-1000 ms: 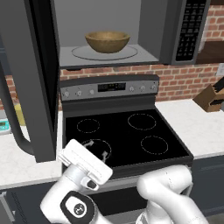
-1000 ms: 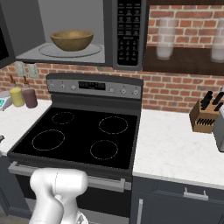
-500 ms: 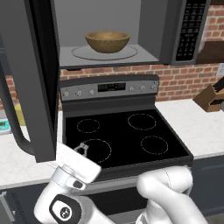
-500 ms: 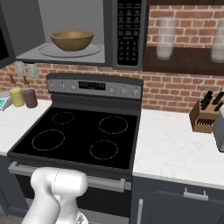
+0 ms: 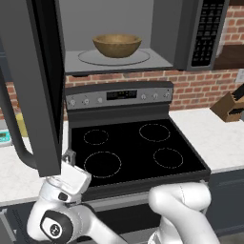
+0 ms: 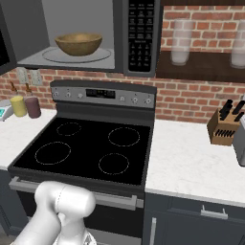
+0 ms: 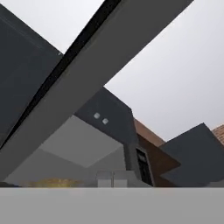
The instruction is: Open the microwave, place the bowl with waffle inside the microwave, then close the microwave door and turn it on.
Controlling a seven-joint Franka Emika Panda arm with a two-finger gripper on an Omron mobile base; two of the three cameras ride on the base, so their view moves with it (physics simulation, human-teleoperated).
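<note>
The microwave [image 5: 190,33] hangs above the stove with its cavity exposed. The brown bowl [image 5: 116,45] stands on the glass turntable inside, also the bowl [image 6: 79,44] in the right base view. Its rim hides the waffle. The microwave door [image 5: 33,86] is swung wide open toward the left, its curved handle [image 5: 14,138] facing outward. My gripper [image 5: 69,156] sits low in front of the stove, just below the door's lower corner, pointing up, shut with nothing in it. In the hand view the door's edge [image 7: 87,87] crosses as a diagonal grey band above the gripper [image 7: 105,179].
The black four-burner stove [image 5: 133,147] lies under the microwave. A knife block [image 6: 224,127] stands on the right counter. A yellow bottle [image 6: 19,105] and a maroon one [image 6: 32,106] stand on the left counter. Glass jars [image 6: 181,40] sit on a shelf at the right.
The gripper has gone from open to shut. The hand has moved left, ending under the open door's lower corner. The bowl and door have not moved.
</note>
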